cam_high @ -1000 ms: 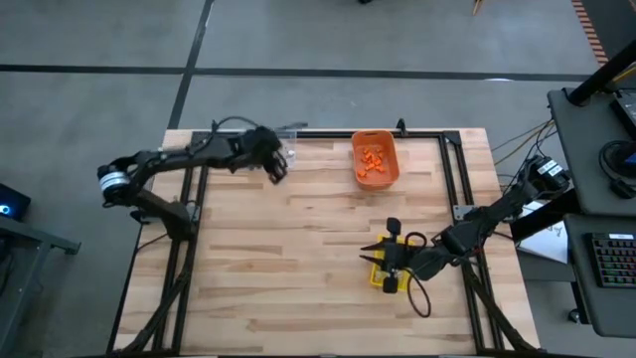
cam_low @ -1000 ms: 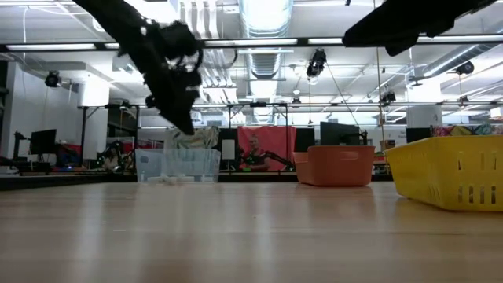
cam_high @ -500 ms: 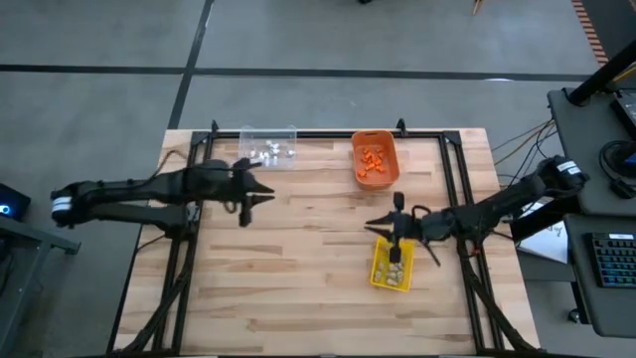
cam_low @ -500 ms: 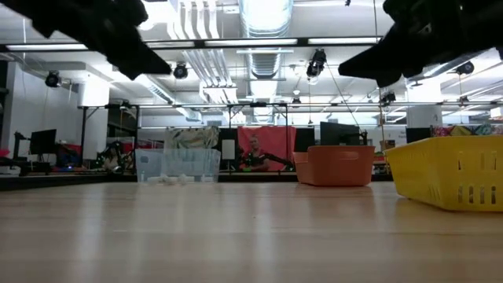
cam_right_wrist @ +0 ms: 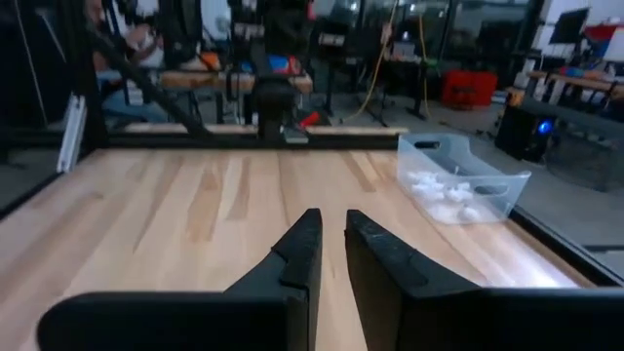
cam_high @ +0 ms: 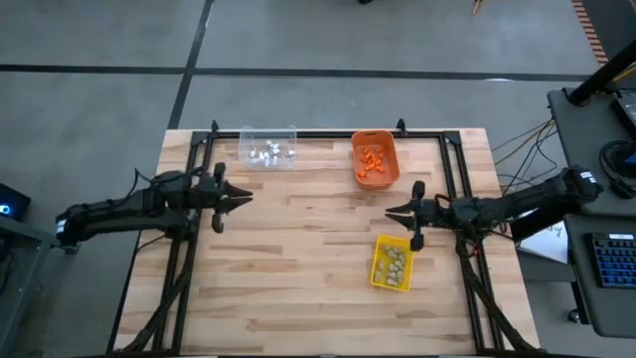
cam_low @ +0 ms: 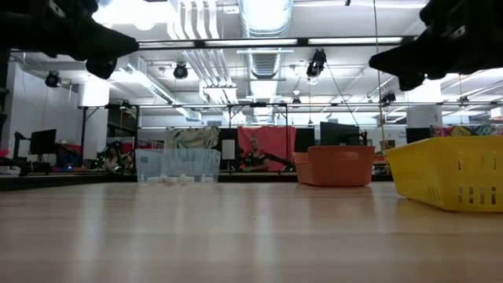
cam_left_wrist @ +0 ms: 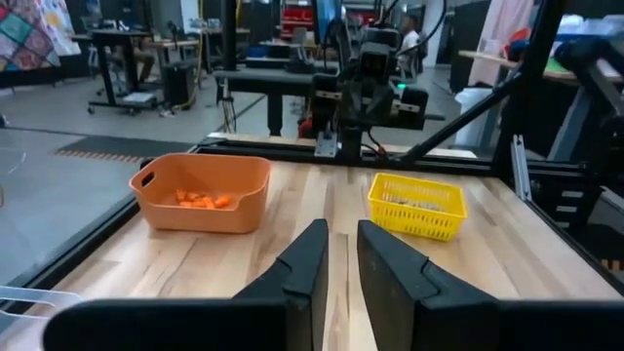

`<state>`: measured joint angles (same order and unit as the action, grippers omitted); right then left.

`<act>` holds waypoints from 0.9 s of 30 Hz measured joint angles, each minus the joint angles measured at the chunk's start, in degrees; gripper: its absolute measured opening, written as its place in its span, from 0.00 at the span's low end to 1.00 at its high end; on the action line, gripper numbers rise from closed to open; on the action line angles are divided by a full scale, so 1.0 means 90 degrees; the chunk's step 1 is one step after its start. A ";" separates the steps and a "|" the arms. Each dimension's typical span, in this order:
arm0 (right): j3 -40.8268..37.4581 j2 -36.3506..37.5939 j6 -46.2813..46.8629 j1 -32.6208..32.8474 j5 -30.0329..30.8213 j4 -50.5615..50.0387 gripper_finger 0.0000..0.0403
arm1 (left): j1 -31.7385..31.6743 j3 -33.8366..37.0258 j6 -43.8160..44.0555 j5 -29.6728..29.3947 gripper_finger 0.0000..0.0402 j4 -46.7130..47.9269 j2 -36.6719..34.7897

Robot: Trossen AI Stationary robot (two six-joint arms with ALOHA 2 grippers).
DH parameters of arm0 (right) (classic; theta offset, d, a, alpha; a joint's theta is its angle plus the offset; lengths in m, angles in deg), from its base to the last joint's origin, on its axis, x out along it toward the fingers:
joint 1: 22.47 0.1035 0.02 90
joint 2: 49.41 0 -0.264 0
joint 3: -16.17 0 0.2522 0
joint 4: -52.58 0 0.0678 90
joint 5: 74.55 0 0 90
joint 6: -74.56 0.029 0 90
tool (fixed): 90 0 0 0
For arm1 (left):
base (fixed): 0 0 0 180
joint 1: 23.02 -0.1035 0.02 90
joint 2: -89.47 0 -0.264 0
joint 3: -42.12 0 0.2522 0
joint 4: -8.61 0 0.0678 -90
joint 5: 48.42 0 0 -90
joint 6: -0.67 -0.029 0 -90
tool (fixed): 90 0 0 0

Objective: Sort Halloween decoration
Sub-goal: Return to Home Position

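Note:
The Halloween decoration lies sorted in three bins. Orange trinkets (cam_high: 373, 157) fill the orange bin (cam_left_wrist: 156, 185), white ones (cam_right_wrist: 444, 190) the clear bin (cam_high: 286, 149), tan-grey ones (cam_high: 394, 261) the yellow bin (cam_left_wrist: 385, 210). My left gripper (cam_high: 246, 196) hangs level above the table's left part, pointing right, with its fingers (cam_left_wrist: 310, 255) close together and nothing between them. My right gripper (cam_high: 390, 211) hangs level right of centre, between the orange and yellow bins, pointing left. It is shut and holds nothing (cam_right_wrist: 331, 216).
A black frame (cam_high: 452, 169) runs along the table's far, left and right sides. Bare wood lies between the two grippers and along the near edge. Beyond the right edge stands a desk with a keyboard (cam_high: 614, 261).
My left gripper has drawn back from the clear bin toward the table's left edge and tipped up to level, its fingers coming together. My right gripper has pulled away from above the yellow bin toward the right edge, levelling out, its fingers narrowing too. The bins have not moved.

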<state>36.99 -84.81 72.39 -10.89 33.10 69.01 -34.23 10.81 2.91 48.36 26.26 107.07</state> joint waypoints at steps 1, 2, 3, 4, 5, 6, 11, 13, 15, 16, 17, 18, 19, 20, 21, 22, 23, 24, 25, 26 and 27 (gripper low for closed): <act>-0.0088 0.0193 -0.0006 0.0000 0.0002 0.0002 0.11 | 0.0000 0.0068 0.0002 0.0000 0.10 0.0006 -0.0124; -0.0177 0.0386 -0.0026 0.0000 0.0011 -0.0010 0.11 | 0.0000 0.0124 0.0003 0.0000 0.10 0.0007 -0.0245; -0.0256 0.0580 -0.0042 0.0000 0.0026 -0.0037 0.11 | 0.0000 0.0169 0.0004 0.0000 0.10 0.0008 -0.0359; -0.0335 0.0763 -0.0055 0.0000 0.0036 -0.0054 0.11 | -0.0004 0.0209 0.0004 0.0000 0.10 -0.0003 -0.0468; -0.0406 0.0929 -0.0068 0.0000 0.0039 -0.0091 0.11 | -0.0005 0.0252 0.0023 -0.0002 0.10 -0.0009 -0.0588; -0.0469 0.1102 -0.0078 0.0000 0.0039 -0.0158 0.11 | -0.0005 0.0297 0.0036 -0.0001 0.10 -0.0006 -0.0708; -0.0554 0.2027 -0.0084 0.0000 0.0146 -0.1139 0.11 | -0.0005 0.0504 0.0140 -0.0002 0.10 -0.0002 -0.1259; -0.0518 0.2402 -0.0121 0.0000 0.0285 -0.1594 0.11 | -0.0005 0.0580 0.0142 -0.0003 0.10 0.0027 -0.1443; -0.0461 0.2805 -0.0214 0.0000 0.0376 -0.2051 0.11 | -0.0005 0.0677 0.0143 -0.0005 0.10 0.0030 -0.1606; -0.0436 0.3013 -0.0251 0.0000 0.0377 -0.2311 0.11 | -0.0005 0.0740 0.0143 -0.0005 0.10 0.0029 -0.1684; -0.0418 0.3214 -0.0270 0.0000 0.0374 -0.2548 0.11 | -0.0005 0.0815 0.0143 -0.0005 0.10 0.0030 -0.1759; -0.0407 0.3417 -0.0281 0.0000 0.0376 -0.2729 0.11 | -0.0005 0.0899 0.0143 -0.0005 0.10 0.0034 -0.1834; -0.0404 0.3642 -0.0284 0.0000 0.0379 -0.2909 0.11 | -0.0005 0.0990 0.0151 -0.0005 0.10 0.0036 -0.1905; -0.0405 0.3845 -0.0287 0.0000 0.0382 -0.3116 0.11 | -0.0005 0.1099 0.0195 -0.0005 0.10 -0.0001 -0.1959; -0.0391 0.3927 -0.0273 0.0002 0.0402 -0.3238 0.11 | -0.0005 0.1240 0.0249 0.0000 0.10 -0.0163 -0.1964; -0.0403 0.3921 -0.0270 -0.0002 0.0402 -0.3346 0.11 | -0.0005 0.1391 0.0331 0.0036 0.10 -0.0380 -0.1958; -0.0436 0.3927 -0.0272 -0.0010 0.0463 -0.3600 0.11 | -0.0006 0.1572 0.0386 0.0124 0.10 -0.0658 -0.1950; -0.0447 0.3920 -0.0267 -0.0014 0.0502 -0.3620 0.11 | -0.0005 0.1782 0.0483 0.0241 0.10 -0.1068 -0.1921; -0.0447 0.3876 -0.0271 -0.0029 0.0542 -0.3632 0.11 | -0.0002 0.1888 0.0539 0.0350 0.10 -0.1226 -0.1890; -0.0471 0.3882 -0.0266 -0.0043 0.0541 -0.3641 0.11 | 0.0000 0.1871 0.0570 0.0336 0.10 -0.1126 -0.1880; -0.0480 0.3890 -0.0268 -0.0055 0.0543 -0.3612 0.11 | -0.0002 0.1871 0.0594 0.0347 0.10 -0.1072 -0.1847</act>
<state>32.68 -49.80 69.98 -11.38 37.98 36.49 -34.25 27.65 8.26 51.49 16.61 90.45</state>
